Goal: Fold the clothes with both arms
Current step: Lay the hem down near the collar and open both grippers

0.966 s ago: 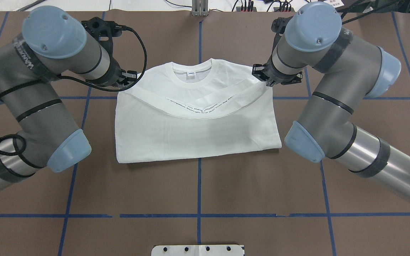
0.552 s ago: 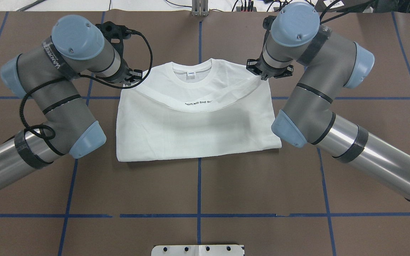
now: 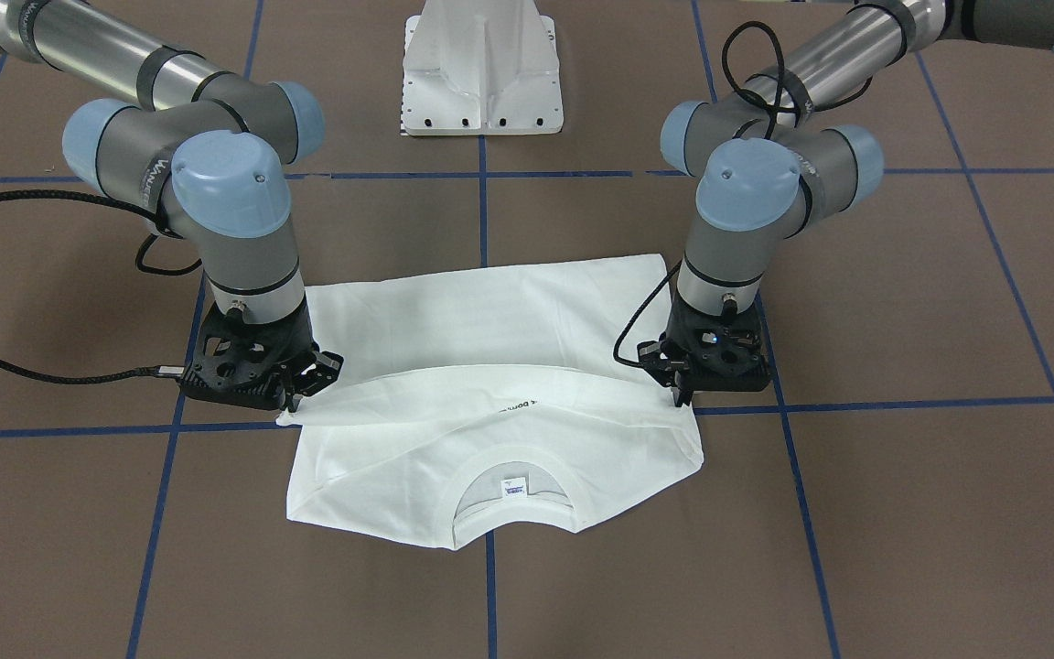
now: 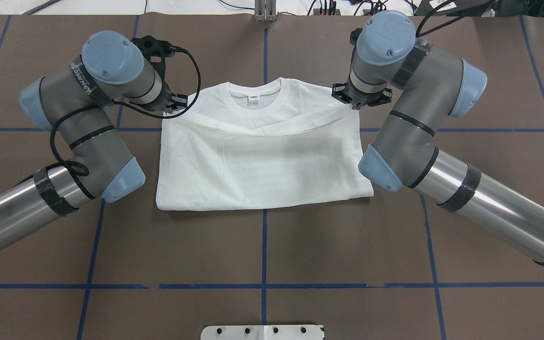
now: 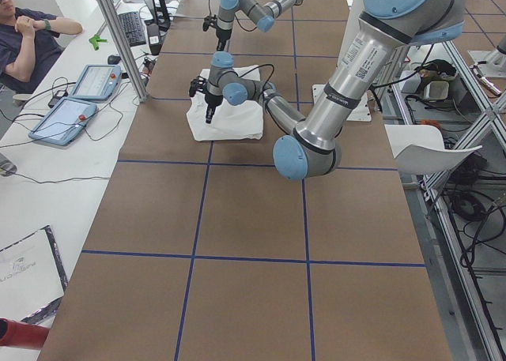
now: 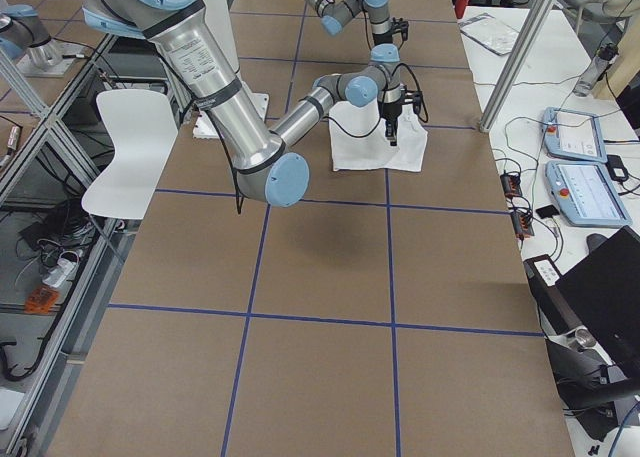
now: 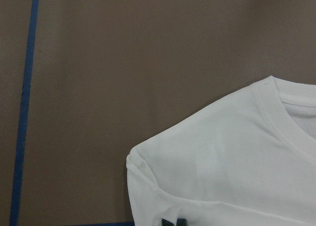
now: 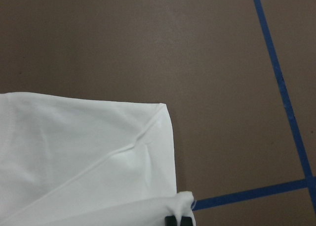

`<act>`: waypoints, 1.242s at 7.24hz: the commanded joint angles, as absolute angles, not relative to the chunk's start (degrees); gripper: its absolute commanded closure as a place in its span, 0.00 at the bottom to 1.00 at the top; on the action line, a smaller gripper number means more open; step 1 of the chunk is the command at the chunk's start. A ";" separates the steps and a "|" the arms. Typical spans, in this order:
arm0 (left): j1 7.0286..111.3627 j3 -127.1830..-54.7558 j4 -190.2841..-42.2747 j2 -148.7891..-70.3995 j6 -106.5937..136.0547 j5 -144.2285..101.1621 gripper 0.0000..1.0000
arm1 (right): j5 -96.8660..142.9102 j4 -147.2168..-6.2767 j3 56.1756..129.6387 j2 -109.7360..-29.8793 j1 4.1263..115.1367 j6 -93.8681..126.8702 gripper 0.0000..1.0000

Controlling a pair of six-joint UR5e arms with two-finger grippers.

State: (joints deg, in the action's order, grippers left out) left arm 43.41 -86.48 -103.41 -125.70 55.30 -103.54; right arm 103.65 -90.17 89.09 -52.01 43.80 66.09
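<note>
both left tool (image 3: 679, 395) and right tool (image 3: 300, 395) pinch t-shirt (image 3: 490, 329).

T-shirt hem (image 4: 262, 131) nearer the collar (image 4: 255, 111)

A brown counter (image 4: 262, 245) is observed, marked into large squares by blue tape lines (image 4: 347, 286). One white T-shirt (image 4: 262, 160) is laid on it, folded across its width, straddling the central lengthwise tape line. The folded edge is turned toward the white metal pedestal (image 4: 262, 332), which is fixed at the robot's edge of the counter, well apart from the garment. The ribbed collar (image 4: 254, 111) and neck label (image 4: 254, 98) are found at the far side. The bottom layer is seen lying flat on the surface.
</note>
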 commanded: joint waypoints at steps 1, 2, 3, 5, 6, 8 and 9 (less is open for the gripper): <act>43.42 -86.22 -103.54 -125.60 55.02 -103.62 1.00 | 103.62 -90.09 88.77 -52.03 43.16 66.18 1.00; 43.42 -86.22 -103.71 -125.51 55.02 -103.62 1.00 | 103.71 -90.17 88.77 -52.29 42.72 66.09 1.00; 43.42 -86.22 -103.71 -125.42 54.93 -103.62 1.00 | 103.62 -90.26 88.77 -52.29 42.54 66.09 1.00; 43.59 -86.31 -103.71 -125.51 54.41 -103.80 1.00 | 103.62 -90.26 89.20 -52.12 42.54 66.27 1.00; 43.85 -86.31 -103.71 -125.51 54.32 -103.80 1.00 | 103.62 -90.35 89.12 -52.21 42.54 66.36 1.00; 45.08 -86.48 -103.62 -125.42 53.09 -103.89 1.00 | 103.54 -90.61 89.30 -52.29 43.24 66.27 1.00; 45.17 -86.57 -103.62 -125.42 52.56 -103.97 1.00 | 103.45 -90.62 88.95 -52.47 43.24 66.18 1.00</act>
State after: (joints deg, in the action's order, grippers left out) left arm 44.76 -86.48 -103.64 -125.46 53.28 -103.89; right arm 103.53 -90.55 89.20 -52.30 43.03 66.28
